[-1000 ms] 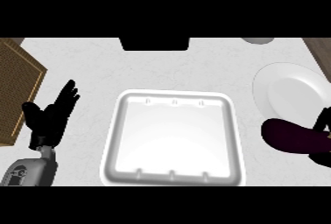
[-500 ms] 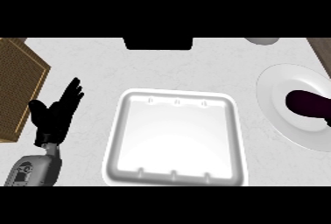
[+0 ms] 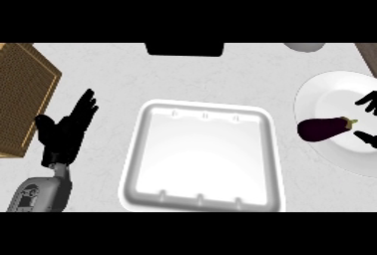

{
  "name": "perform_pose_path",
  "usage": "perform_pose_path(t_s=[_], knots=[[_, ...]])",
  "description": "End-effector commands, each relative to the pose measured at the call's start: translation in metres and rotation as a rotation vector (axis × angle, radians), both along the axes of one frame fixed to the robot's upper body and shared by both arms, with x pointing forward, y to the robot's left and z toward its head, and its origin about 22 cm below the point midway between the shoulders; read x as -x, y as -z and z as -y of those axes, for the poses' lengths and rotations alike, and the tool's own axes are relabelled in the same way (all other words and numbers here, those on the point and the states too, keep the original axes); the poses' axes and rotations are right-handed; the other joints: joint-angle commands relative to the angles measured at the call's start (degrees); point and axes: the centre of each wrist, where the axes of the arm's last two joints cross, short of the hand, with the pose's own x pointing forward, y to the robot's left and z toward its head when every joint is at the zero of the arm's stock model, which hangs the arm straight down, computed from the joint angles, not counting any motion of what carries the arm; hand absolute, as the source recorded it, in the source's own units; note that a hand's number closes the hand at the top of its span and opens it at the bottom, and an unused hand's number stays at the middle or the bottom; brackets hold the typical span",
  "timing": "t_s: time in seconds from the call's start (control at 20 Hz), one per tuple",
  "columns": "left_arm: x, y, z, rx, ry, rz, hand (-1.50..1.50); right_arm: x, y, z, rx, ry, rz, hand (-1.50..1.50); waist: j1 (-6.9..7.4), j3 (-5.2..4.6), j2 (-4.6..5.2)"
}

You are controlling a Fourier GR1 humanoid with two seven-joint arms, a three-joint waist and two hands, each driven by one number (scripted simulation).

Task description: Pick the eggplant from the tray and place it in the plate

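the eggplant [image 3: 322, 128] is lying on the plate [image 3: 324, 94], with the right hand [image 3: 368, 102] spreading wide beside it. to finish well, it should be lifting straight clear without nudging it. the left hand [image 3: 68, 130] is resting open beside the tray [image 3: 140, 164].

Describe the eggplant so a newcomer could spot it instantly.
Start at the big white tray in the counter's middle, then look right to the round white plate. The eggplant lies on it: a dark purple oval with a small stem, the only coloured thing against white.
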Motion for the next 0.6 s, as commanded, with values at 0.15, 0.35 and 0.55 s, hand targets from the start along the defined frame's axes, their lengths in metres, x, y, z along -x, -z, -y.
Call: perform_pose_path(t_s=[0.15,0.35,0.55], knots=[[-0.016,-0.021,0.009,-0.015,-0.006,0.012,0.00,-0.019,0.002,0.010,-0.093,-0.104,0.130,-1.50,-0.17,0.07,0.05],[-0.003,-0.009,0.002,0.002,-0.029,-0.005,0.00,-0.020,-0.003,0.004,-0.306,-0.249,0.264,-1.50,-1.36,-0.04,-0.62],[-0.001,-0.003,-0.003,-0.006,-0.033,-0.027,0.00,-0.019,-0.038,0.023,-0.494,-0.305,0.286,-1.50,-2.05,-0.12,-0.80]])
